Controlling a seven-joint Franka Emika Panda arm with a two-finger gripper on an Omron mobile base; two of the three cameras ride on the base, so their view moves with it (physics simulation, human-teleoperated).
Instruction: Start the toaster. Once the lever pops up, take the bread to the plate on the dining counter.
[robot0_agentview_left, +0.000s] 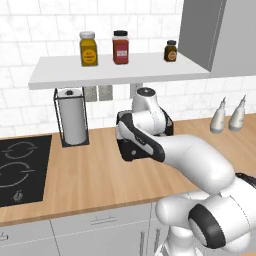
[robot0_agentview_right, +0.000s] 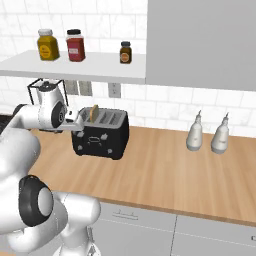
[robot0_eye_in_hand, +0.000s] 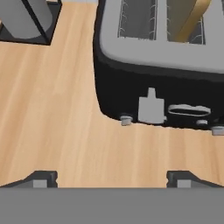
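Hand (robot0_eye_in_hand: 109, 178), its tips apart and holding nothing, hovers above the bench (robot0_eye_in_hand: 52, 113) just before the toaster (robot0_eye_in_hand: 144, 87), where the bread (robot0_eye_in_hand: 192, 19) stands in a slot; starting it looks the step in hand, calling next for pressing the lever (robot0_eye_in_hand: 151, 108) down.

White tile wall (robot0_agentview_left: 30, 27) behind a wood counter (robot0_agentview_right: 165, 170) over grey cabinets (robot0_agentview_right: 150, 227). White shelf (robot0_agentview_left: 120, 70) held three jars; black hob (robot0_agentview_left: 20, 170) sat at left.
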